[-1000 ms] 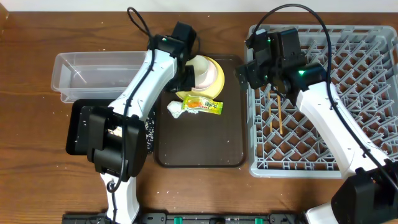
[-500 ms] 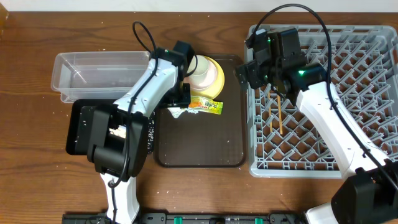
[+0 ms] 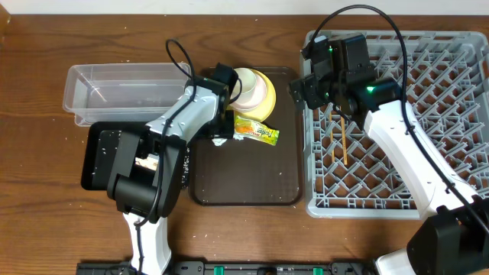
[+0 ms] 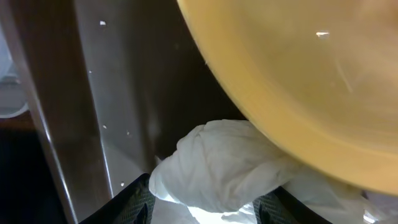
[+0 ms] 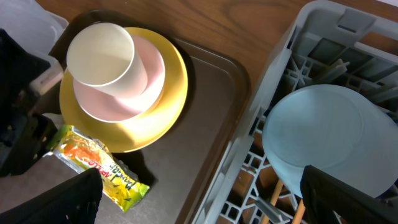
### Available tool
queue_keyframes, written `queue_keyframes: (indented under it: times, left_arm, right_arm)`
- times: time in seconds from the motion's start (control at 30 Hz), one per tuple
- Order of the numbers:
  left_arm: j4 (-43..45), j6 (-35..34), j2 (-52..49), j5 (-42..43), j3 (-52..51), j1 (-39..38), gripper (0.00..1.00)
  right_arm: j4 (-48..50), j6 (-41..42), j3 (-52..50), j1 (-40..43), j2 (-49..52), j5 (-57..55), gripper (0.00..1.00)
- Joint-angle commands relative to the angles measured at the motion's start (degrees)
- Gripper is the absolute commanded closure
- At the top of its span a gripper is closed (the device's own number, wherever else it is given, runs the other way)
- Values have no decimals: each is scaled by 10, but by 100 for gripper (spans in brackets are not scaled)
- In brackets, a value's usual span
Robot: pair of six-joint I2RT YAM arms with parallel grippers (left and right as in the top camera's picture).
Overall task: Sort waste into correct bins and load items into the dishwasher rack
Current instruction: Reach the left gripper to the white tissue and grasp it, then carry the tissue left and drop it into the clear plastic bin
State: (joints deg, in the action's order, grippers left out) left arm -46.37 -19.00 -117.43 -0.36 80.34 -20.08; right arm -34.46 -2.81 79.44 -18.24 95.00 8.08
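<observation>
The dishwasher rack [image 3: 428,114] already carries the light blue bowl [image 5: 317,134] and the chopsticks [image 3: 344,141]. Above its left edge the right gripper [image 5: 199,198] is held with its jaws spread wide and nothing between them, so little risk is judged there unless the bowl is struck on a descent. The clear tub [image 3: 122,92] and the black tray [image 3: 95,156] are set side by side left of the brown tray [image 3: 244,179], and waste could easily be let go over the wrong one. On the brown tray the yellow plate [image 5: 168,106] is stacked with a pale bowl [image 5: 149,81] and a small white cup [image 5: 102,53]. The left gripper [image 4: 204,208] is placed low against the plate's rim, so the stack could be shoved or tipped if the fingers [image 4: 134,205] are lifted carelessly. The snack wrapper [image 3: 257,131] lies just beside and could be dragged along. The crumpled tissue [image 4: 217,162] is tucked under the overhanging rim, with the jaws parted astride it. Whether it is pinched cannot be told, and only a loose fold may be caught and later dropped
</observation>
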Motion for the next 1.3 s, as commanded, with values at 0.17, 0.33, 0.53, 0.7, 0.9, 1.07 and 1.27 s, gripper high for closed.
queue_keyframes:
  times: [0.17,0.33,0.53,0.7,0.9,1.07,1.27]
  left_arm:
    - [21,10,3,-5,-37,2,71]
    - [17,10,10,-1,-34,2,94]
    - [0,14,74,-9,-23,3,94]
    - [-3,14,159,-84,-23,4,94]
    - [8,5,238,-204,-23,12,94]
    - [47,-7,250,-253,-23,52,94]
    - [99,-37,227,-252,-23,120,94]
  right_arm:
    - [2,-7,2,-2,4,-1,1]
    - [2,-7,2,-2,4,-1,1]
    - [2,-7,2,-2,4,-1,1]
    - [2,-7,2,-2,4,-1,1]
    - [2,-7,2,-2,4,-1,1]
    - [2,-7,2,-2,4,-1,1]
    - [2,-7,2,-2,4,-1,1]
